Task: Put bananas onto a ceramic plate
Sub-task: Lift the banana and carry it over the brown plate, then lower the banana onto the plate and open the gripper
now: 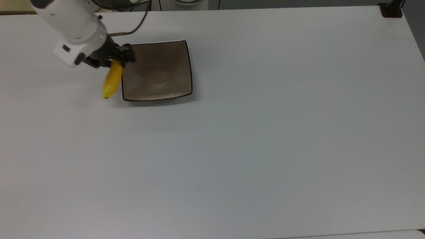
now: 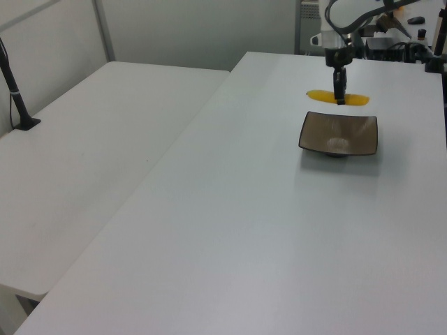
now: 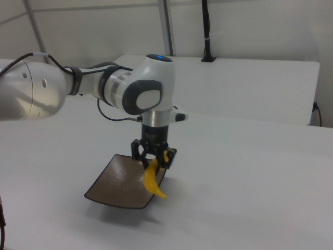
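Your gripper (image 1: 114, 61) is clamped around the middle of the banana (image 1: 112, 82), and the fruit hangs out from the fingers clear of the table (image 1: 265, 149). In the right view the banana (image 3: 152, 179) droops below the gripper (image 3: 153, 157), one tip the lowest part.

The ceramic plate (image 1: 159, 73) sits directly beside the gripper, on the top view's right. In the top view the banana runs along the plate's near edge, just outside the dark rim; the gripper body overlaps the plate's corner. In the left view the banana (image 2: 321, 94) shows just beyond the plate's (image 2: 342, 129) far edge, with the gripper (image 2: 339, 98) above that edge. You cannot tell from these views whether the fruit's tip touches the rim.

The plate's upturned edges rise toward the gripper. Its surface is bare.

Room around the hand: the table is open on the plate's far side from the gripper and toward the top view's bottom. Behind the gripper, toward the top view's top, cables (image 1: 142, 15) and the table edge lie near.
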### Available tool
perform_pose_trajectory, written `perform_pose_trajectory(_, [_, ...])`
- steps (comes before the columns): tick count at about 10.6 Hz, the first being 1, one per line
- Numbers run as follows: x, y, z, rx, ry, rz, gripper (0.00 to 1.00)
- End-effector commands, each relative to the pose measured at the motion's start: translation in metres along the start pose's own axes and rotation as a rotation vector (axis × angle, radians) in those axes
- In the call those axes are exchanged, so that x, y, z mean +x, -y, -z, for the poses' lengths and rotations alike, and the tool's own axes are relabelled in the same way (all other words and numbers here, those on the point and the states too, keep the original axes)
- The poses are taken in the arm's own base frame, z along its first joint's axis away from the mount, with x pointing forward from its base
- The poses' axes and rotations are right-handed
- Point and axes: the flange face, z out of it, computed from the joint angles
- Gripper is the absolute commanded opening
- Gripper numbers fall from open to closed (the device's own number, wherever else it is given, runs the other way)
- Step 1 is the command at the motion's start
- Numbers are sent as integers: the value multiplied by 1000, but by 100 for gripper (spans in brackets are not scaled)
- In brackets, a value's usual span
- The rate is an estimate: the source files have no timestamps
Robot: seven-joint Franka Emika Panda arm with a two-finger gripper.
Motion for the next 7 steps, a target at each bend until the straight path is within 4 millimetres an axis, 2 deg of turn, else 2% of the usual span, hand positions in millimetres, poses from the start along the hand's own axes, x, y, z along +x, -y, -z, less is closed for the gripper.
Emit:
perform_pose_trajectory(1, [10,52,-1,1,34,-77,27])
perform_pose_trajectory(2, [12,56,-1,-1,34,-111,68])
perform_pose_trajectory(3, [12,57,-1,-1,34,-125,100])
perform_pose_trajectory(5, [13,60,0,-1,32,-127,100])
perform_pose_trajectory(7, [10,61,9,-6,18,-128,100])
